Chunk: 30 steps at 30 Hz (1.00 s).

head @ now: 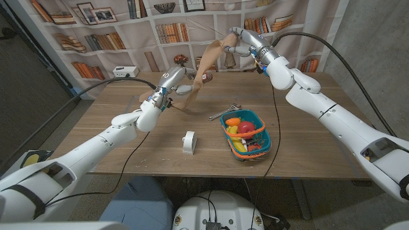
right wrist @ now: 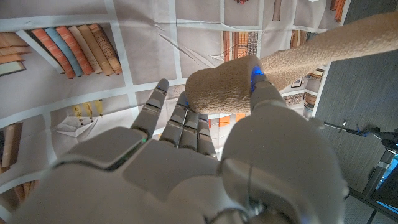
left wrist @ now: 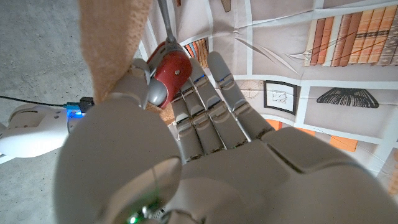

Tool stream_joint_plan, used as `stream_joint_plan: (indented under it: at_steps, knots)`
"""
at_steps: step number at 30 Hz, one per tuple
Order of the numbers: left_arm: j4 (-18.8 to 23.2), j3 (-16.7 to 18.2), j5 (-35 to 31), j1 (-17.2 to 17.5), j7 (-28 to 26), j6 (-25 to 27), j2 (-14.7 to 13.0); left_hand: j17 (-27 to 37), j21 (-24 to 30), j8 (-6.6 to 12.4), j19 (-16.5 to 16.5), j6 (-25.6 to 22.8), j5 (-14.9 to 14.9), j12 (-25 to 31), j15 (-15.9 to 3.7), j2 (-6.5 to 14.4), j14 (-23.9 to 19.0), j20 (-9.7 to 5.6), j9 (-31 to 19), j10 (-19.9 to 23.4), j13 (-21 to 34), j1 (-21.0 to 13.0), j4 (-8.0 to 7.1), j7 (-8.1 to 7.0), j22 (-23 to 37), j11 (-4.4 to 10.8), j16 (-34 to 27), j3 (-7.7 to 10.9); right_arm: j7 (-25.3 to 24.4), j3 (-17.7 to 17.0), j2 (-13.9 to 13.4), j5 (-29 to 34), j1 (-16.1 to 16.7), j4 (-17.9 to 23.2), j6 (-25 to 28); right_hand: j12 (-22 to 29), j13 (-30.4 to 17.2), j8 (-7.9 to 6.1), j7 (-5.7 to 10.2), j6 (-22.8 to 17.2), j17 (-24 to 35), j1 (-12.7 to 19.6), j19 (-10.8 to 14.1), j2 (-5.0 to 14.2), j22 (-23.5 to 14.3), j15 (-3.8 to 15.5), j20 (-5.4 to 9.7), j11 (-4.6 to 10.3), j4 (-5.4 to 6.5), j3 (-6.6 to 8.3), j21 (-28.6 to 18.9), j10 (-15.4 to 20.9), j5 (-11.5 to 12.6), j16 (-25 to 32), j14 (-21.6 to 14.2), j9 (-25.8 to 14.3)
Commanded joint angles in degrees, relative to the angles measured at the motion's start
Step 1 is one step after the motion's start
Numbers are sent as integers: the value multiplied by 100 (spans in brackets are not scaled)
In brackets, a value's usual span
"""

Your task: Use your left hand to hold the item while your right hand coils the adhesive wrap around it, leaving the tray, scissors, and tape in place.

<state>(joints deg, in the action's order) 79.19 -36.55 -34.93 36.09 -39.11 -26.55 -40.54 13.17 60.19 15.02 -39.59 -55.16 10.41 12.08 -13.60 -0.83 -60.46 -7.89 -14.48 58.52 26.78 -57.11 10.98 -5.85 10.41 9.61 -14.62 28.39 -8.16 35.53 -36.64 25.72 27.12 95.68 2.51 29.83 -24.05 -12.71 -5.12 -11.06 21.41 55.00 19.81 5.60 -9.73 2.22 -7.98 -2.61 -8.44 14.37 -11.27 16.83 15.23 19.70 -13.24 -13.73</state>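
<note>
Both arms wore glossy white rounded shells joined by grey collars, with black cables looping off the forearms. The left hand and right hand had silver-grey segmented fingers. Small blue lights glowed near the wrists, and a green one on the left.

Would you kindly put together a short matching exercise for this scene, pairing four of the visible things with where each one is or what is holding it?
Things:
1. tan wrap
2. red-handled tool
3. white tape roll
4. teal basket

Places:
A. gripped by the left hand
B. standing alone on the table, near the middle
C. lifted by the right hand
D. on the table, holding colourful items

Pairs: 1-C, 2-A, 3-B, 4-D
</note>
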Motion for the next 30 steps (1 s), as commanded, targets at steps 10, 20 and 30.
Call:
stream_joint_plan:
  at_steps: [10, 20, 30]
  knots:
    - [253, 310, 60, 292, -232, 24, 62, 19, 51, 10, 31, -147, 40, 26, -5, 905, -43, -9, -26, 23, 22, -845, -140, -103, -3, 25, -38, 210, 6, 112, -59, -121, 21, -224, 255, 44, -35, -14, -24, -64, -4, -32, 21, 8, -25, 192, -26, 253, -1, 17, -8, 266, -4, -24, -15, -9]
    - [260, 382, -36, 330, -399, -32, 30, 20, 64, 11, 48, -159, 39, 26, -7, 901, -37, -8, -29, 26, 21, -839, -139, -105, -4, 36, -37, 217, -153, 146, -28, -248, 63, -459, 162, 53, -41, -16, -3, -79, -33, -7, 27, 16, -25, 187, -17, 252, -22, 44, -8, 282, 5, -68, 15, -11]
    - [443, 543, -1, 493, -506, 116, -35, 24, 81, 2, 56, -148, 36, 28, -5, 897, -42, -9, -32, 24, 26, -833, -140, -112, -5, 24, -43, 220, -233, 193, 0, -329, 52, -650, 92, 59, -47, -16, -13, -90, -51, -2, 20, 18, -24, 160, -22, 256, -27, 50, -3, 286, 5, -94, 38, -14]
